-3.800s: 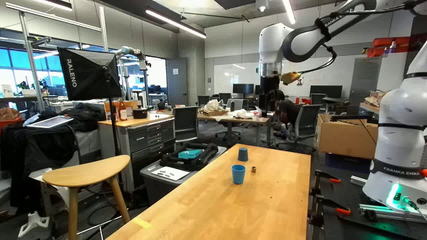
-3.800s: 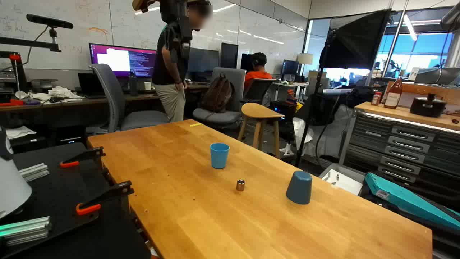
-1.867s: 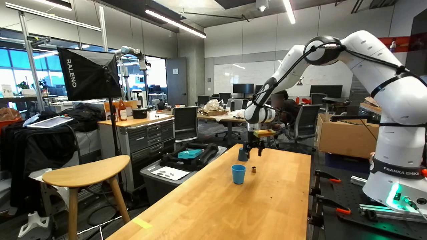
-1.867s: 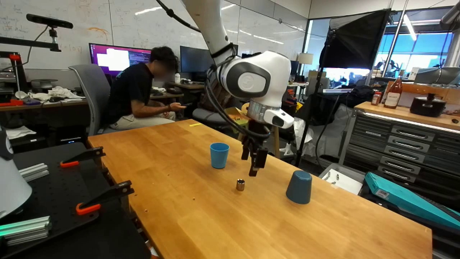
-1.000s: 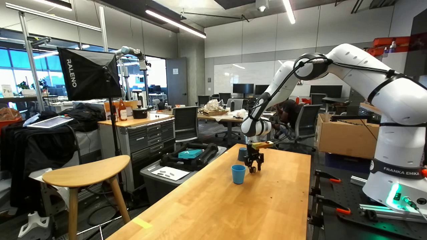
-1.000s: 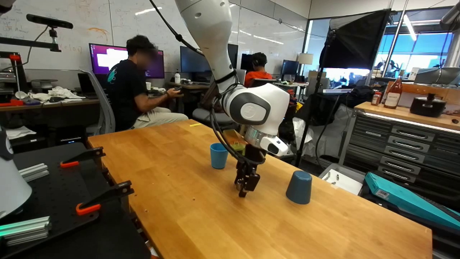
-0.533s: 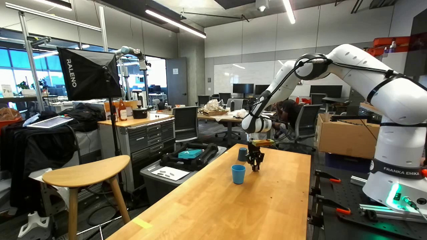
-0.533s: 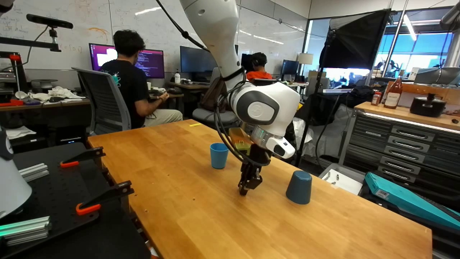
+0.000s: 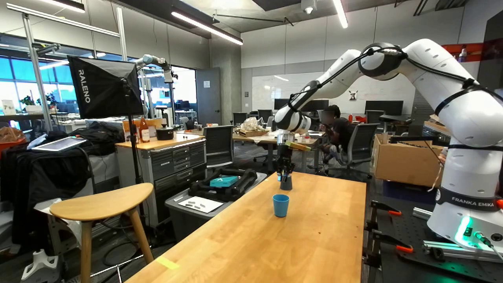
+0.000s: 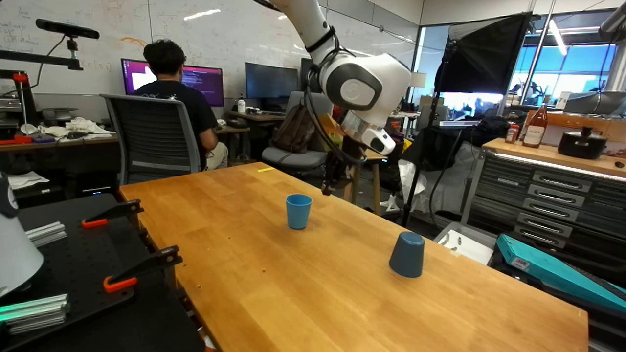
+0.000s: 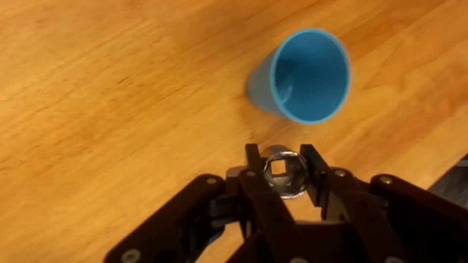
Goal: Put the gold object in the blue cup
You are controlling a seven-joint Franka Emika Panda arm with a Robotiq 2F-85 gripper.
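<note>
One wooden table (image 10: pixel 293 298) carries the upright blue cup (image 10: pixel 298 213) and, well apart from it, a darker cup (image 10: pixel 407 256) turned upside down. Near the blue cup, raised above the table, the gripper (image 11: pixel 280 157) pinches the metal socket (image 11: pixel 292 179) tightly.

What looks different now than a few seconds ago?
The black two-fingered gripper came down, closed on the small hollow gold-tinted metal cylinder, and lifted it up off the light wooden table; nothing was let go. Behind, a person in a black shirt, standing at first, now sits. The round light-blue cup still stands upright, and the darker blue cup is still upside down, both where they were.
</note>
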